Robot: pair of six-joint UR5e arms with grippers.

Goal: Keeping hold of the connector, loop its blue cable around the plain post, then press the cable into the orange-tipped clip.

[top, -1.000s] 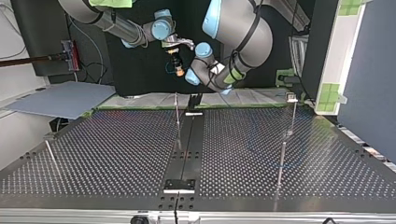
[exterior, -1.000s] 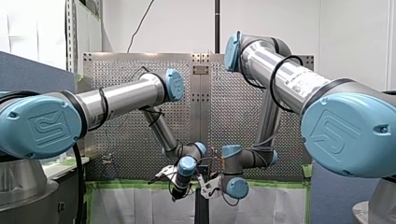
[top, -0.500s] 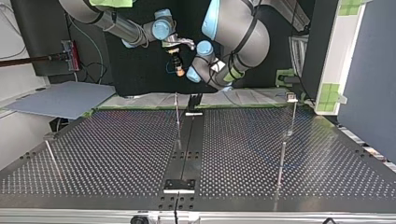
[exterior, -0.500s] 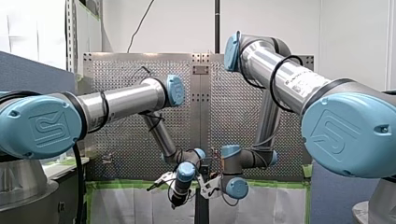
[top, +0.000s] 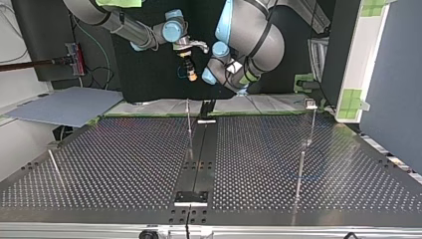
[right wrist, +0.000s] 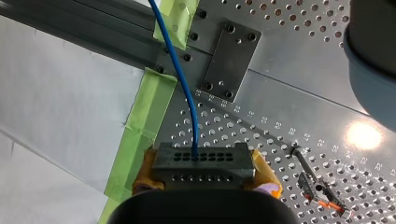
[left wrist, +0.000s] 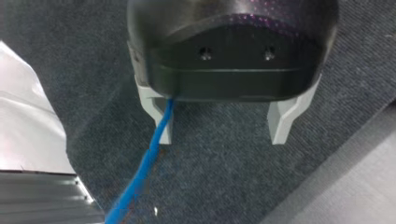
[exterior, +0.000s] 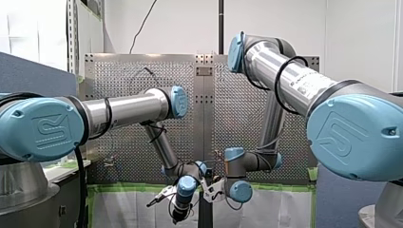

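Note:
In the right wrist view my right gripper (right wrist: 205, 173) is shut on the dark grey connector (right wrist: 201, 157), with its yellow pads (right wrist: 265, 173) on both ends. The blue cable (right wrist: 180, 70) leaves the connector and runs off over the perforated table (right wrist: 280, 107). The orange-tipped clip (right wrist: 322, 197) sits on a thin post beside the gripper. In the left wrist view my left gripper (left wrist: 219, 126) is open, and the blue cable (left wrist: 140, 177) runs past one pale finger (left wrist: 161, 119), unclamped. In the top view both grippers hang close together beyond the table's far edge, with my right gripper (top: 189, 69) at the left.
Thin upright posts stand on the table in the top view, one near the middle (top: 189, 122), one at the right (top: 300, 169) and one at the left. Green tape (right wrist: 140, 126) lines the table's edge. The other arm's grey body (right wrist: 373, 56) looms beside the right wrist camera.
My left arm's wrist has sunk lower in the front view and moved a little away from my right gripper in the top view. My right arm has held still with the connector.

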